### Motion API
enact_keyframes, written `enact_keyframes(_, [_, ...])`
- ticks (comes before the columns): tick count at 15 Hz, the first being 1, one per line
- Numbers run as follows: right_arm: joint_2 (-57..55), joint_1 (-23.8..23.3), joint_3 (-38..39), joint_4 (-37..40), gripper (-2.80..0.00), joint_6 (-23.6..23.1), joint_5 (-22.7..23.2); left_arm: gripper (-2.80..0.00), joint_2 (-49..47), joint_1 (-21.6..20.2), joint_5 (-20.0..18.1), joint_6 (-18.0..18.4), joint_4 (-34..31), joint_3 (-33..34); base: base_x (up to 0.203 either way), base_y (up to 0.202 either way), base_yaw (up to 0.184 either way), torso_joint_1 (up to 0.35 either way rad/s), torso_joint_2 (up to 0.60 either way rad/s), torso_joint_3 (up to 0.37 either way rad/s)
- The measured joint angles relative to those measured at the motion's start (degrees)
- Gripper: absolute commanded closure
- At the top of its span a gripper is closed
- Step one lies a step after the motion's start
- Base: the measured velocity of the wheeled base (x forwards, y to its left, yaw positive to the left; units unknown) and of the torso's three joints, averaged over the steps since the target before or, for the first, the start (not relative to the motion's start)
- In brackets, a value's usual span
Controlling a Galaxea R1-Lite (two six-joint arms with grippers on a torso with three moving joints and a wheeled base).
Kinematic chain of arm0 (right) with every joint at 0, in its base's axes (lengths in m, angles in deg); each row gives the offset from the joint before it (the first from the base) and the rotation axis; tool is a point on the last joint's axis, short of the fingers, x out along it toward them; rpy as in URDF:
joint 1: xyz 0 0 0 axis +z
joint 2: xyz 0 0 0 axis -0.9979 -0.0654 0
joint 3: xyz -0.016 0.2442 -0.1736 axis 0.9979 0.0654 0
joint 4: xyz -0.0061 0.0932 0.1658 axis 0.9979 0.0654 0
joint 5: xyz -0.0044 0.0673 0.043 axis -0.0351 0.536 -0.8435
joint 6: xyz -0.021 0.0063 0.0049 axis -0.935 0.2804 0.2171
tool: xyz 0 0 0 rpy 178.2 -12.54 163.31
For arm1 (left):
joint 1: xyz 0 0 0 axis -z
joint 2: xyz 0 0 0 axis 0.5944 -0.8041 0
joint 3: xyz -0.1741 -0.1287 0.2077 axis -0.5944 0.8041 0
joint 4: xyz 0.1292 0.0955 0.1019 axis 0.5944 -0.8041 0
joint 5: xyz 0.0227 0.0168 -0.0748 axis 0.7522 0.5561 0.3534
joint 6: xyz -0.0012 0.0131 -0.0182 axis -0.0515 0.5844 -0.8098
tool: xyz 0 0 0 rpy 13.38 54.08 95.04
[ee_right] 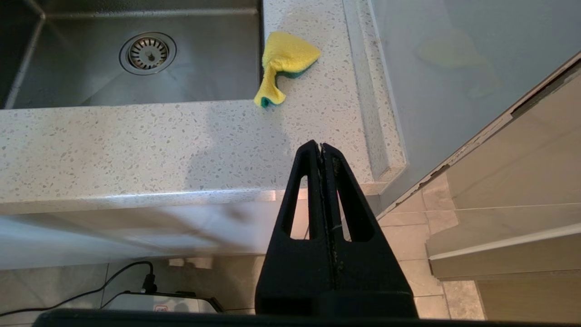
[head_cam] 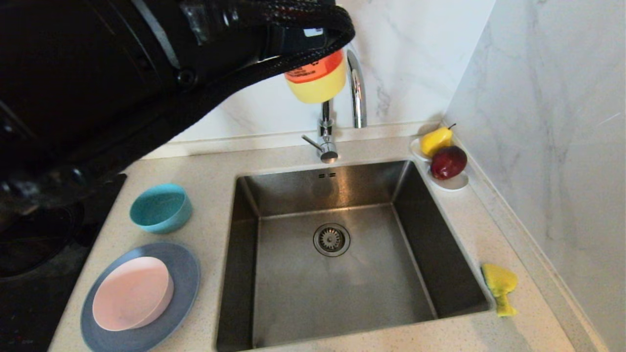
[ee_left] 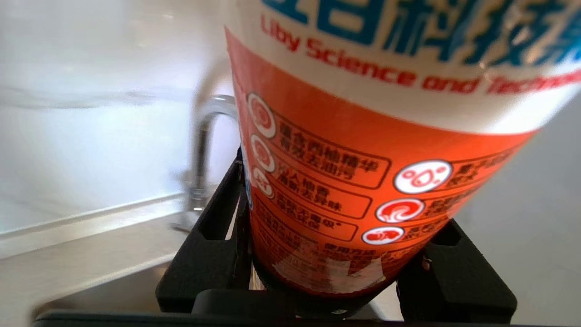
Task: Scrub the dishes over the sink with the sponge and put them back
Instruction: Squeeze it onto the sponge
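My left gripper point(ee_left: 336, 218) is shut on an orange-labelled yellow detergent bottle point(head_cam: 315, 78), point(ee_left: 363, 159), held high above the back of the sink point(head_cam: 430, 230) by the faucet point(head_cam: 357, 88); the black left arm hides the gripper in the head view. The dishes sit left of the sink: a grey-blue plate point(head_cam: 186, 274) with a pale pink bowl point(head_cam: 132, 293) on it, and a teal bowl point(head_cam: 160, 208) behind. The yellow sponge point(head_cam: 499, 283), point(ee_right: 286, 59) lies crumpled on the counter right of the sink point(ee_right: 204, 68). My right gripper point(ee_right: 321, 147) is shut and empty, parked in front of the counter's front edge.
A small white dish point(head_cam: 452, 183) with a yellow pear point(head_cam: 435, 140) and a red apple point(head_cam: 448, 162) stands at the sink's back right corner. Marble walls close the back and right. A dark cooktop point(head_cam: 29, 274) lies at the far left.
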Motion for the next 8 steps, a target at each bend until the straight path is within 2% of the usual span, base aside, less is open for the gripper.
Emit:
enact_keyframes(4, [0.0, 0.0, 0.0, 0.02, 0.0, 0.0, 0.02, 0.0, -3.19, 2.52, -0.17, 0.82, -0.41, -1.63, 0.0, 0.0, 0.0, 0.0, 0.0, 0.0])
enact_keyframes(8, [0.0, 0.0, 0.0, 0.02, 0.0, -0.02, 0.0, 0.0, -8.2, 3.18, -0.58, 2.75, -2.09, -4.57, 0.0, 0.0, 0.0, 0.0, 0.0, 0.0])
